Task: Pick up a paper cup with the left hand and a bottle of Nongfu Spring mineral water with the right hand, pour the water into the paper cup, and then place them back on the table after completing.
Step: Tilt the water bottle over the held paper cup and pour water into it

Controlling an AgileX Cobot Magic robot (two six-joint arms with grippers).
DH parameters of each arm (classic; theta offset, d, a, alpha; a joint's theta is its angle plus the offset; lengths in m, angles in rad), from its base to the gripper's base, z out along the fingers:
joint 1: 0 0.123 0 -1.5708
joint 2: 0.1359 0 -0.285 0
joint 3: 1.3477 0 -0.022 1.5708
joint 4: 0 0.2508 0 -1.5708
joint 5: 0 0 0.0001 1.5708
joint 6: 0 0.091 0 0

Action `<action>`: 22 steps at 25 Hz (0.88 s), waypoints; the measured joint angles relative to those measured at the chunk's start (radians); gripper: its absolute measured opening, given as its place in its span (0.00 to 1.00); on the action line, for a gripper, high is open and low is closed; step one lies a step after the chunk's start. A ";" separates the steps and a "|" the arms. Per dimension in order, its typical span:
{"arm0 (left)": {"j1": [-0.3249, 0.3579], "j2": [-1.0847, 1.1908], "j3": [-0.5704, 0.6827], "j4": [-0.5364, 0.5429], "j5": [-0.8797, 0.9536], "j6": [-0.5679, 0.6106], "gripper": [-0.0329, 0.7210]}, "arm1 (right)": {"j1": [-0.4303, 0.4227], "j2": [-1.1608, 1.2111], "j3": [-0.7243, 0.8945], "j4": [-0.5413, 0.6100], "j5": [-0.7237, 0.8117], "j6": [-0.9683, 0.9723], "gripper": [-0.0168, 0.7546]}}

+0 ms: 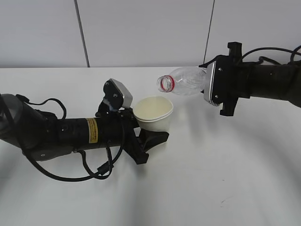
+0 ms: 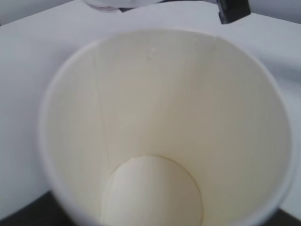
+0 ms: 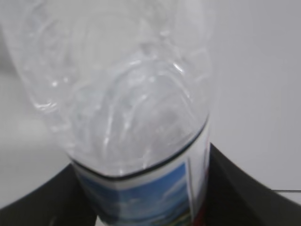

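Table [image 1: 197, 188]: white, bearing nothing else.
Right hand [image 1: 212, 87]: jaws part-spread, clamped on the bottle's body.
Left hand [image 1: 150, 132]: jaws part-spread around the cup.
Bottle [image 1: 186, 81]: uncapped, lying near level, mouth just above the cup's rim.
Paper cup [image 1: 153, 114]: upright, interior looked dry.
Step judged: pour starting; next called for more tilt.

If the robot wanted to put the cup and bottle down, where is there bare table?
Bare table lies in front, right of the left gripper, below the bottle. It is crowded around the paper cup.
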 joint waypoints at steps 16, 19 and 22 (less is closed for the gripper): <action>0.000 0.000 0.000 0.026 0.000 -0.009 0.59 | 0.000 0.000 -0.031 0.003 0.016 -0.053 0.56; 0.000 0.000 0.000 0.026 0.000 -0.009 0.59 | 0.000 0.000 -0.031 0.003 0.016 -0.071 0.56; 0.000 0.000 0.000 0.027 0.000 -0.009 0.58 | 0.000 0.000 -0.034 0.003 0.017 -0.085 0.56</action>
